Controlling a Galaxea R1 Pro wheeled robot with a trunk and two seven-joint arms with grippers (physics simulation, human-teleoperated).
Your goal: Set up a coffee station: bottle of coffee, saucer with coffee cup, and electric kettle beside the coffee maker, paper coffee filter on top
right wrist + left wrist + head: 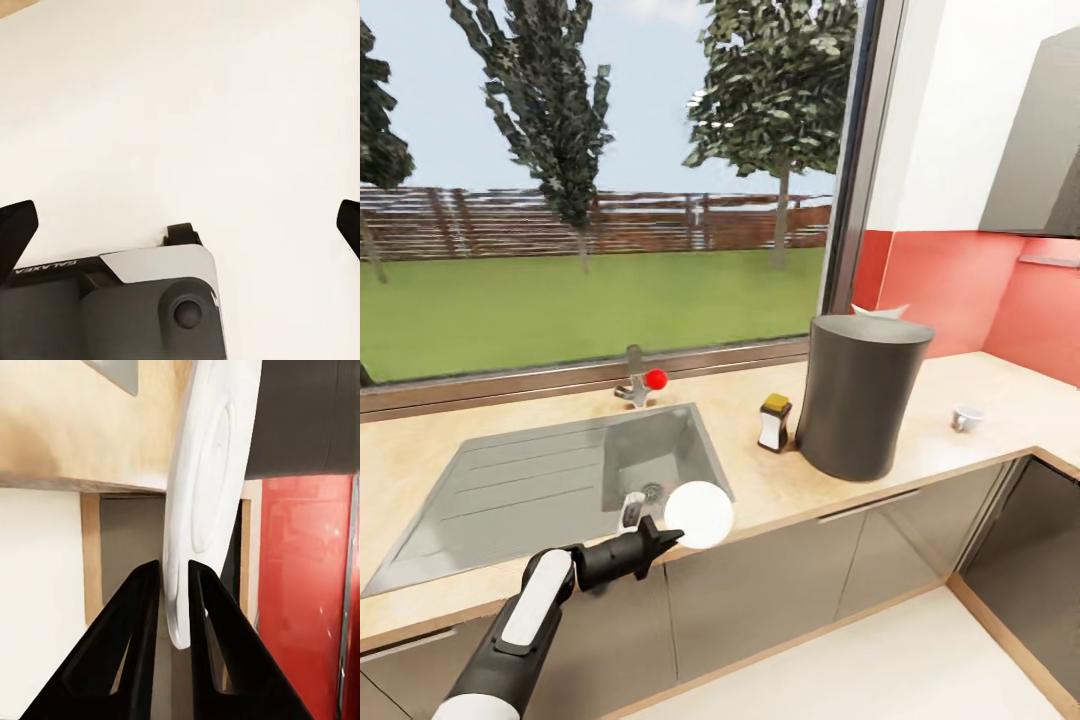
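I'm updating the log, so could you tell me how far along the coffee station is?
Done: the coffee maker stands on the countertop with the bottle of coffee beside it and a filter on top. In hand: the left gripper holds the saucer. Left: saucer placement, the cup onto it, and the kettle.

Counter (960,455): pale wood-grain, matt. Sink (490,490): brushed grey metal. Coffee maker (857,395): dark grey, smooth, matt. Saucer (699,514): smooth white, slight gloss. Left gripper (174,585): black matt plastic.

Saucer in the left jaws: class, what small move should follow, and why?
Probably carry the saucer rightward over the countertop toward the coffee maker; the left gripper grips its rim, and it hangs at the sink's front edge.
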